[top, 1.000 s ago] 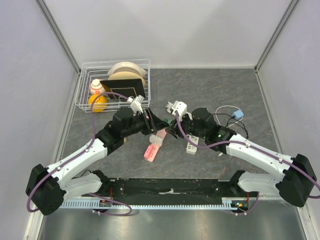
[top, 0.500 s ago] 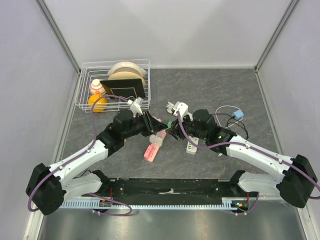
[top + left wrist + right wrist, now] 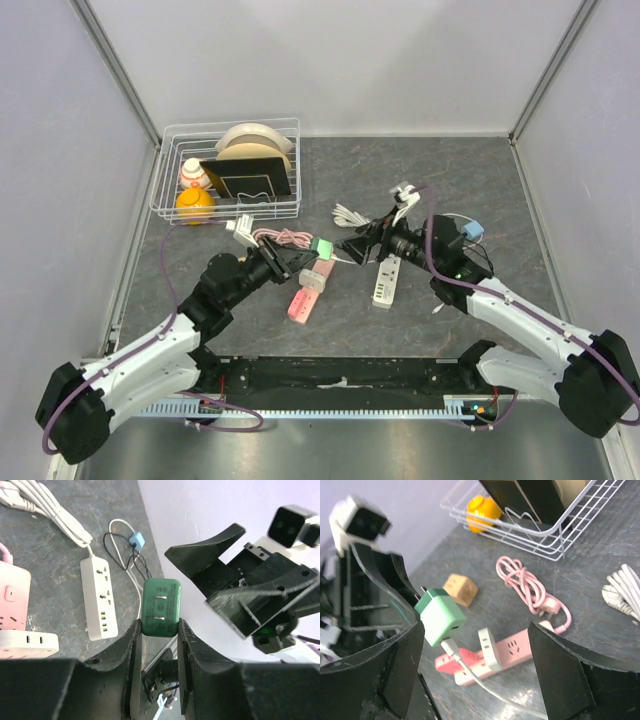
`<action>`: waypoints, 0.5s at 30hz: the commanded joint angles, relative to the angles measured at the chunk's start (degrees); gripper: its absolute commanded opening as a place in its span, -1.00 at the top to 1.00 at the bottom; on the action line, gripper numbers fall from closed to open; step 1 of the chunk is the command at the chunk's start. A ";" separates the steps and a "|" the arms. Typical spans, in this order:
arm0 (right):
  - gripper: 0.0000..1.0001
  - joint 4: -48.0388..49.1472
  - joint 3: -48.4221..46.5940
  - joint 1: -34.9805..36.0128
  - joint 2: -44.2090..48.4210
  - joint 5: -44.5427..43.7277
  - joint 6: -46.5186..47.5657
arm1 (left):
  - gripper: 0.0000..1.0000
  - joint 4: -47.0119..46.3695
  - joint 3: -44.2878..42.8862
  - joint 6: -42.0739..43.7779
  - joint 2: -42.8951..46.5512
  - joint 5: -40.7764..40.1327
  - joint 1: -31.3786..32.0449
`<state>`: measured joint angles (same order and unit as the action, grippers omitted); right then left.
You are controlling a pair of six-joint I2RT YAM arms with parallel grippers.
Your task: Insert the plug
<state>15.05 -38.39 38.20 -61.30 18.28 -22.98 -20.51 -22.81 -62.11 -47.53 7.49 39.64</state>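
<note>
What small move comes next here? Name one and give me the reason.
Probably bring the open right gripper in to take the green plug by its far end. The left gripper clamps its sides with the prongs facing back at the left wrist, so it likely cannot press them into the pink power strip.

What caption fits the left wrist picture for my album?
Left gripper pinches a green square plug, prongs toward the camera, white power strip on the grey table.
</note>
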 commanded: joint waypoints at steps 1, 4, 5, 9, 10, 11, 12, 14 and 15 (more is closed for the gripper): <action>-0.86 19.47 5.16 -2.86 0.22 6.23 -22.70 | 0.97 -15.92 4.96 -7.75 2.44 -5.73 0.09; -0.85 28.52 6.83 -2.86 -2.50 8.25 -30.35 | 0.97 -21.82 7.07 -9.95 1.56 -4.59 0.09; -0.83 32.72 7.10 -2.95 -3.12 8.35 -31.85 | 0.97 -22.98 7.25 -10.14 1.04 -3.98 0.09; -0.75 36.18 5.87 -2.86 -7.07 10.89 -35.71 | 0.97 -30.18 7.51 -11.81 -1.77 -1.07 0.09; -0.72 38.63 6.13 -2.95 -7.60 10.98 -36.42 | 0.97 -33.07 7.86 -12.42 -2.65 -1.07 0.09; -0.68 38.83 6.48 -2.86 -7.96 10.81 -36.87 | 0.97 -34.49 7.95 -12.77 -3.01 -0.90 0.09; -0.65 38.65 6.49 -2.95 -8.66 10.90 -36.87 | 0.97 -35.64 7.95 -13.04 -3.36 -0.81 0.09; -0.55 39.17 6.92 -2.86 -9.27 11.59 -37.40 | 0.97 -37.22 7.69 -13.30 -4.33 -0.37 0.09; -0.54 40.22 7.10 -2.86 -9.71 11.86 -37.92 | 0.97 -37.23 7.34 -13.22 -4.68 0.07 0.09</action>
<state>47.20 -31.64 35.14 -69.87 27.62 -56.58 -47.35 -15.14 -72.47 -51.16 6.66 39.64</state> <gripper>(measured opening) 0.784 0.344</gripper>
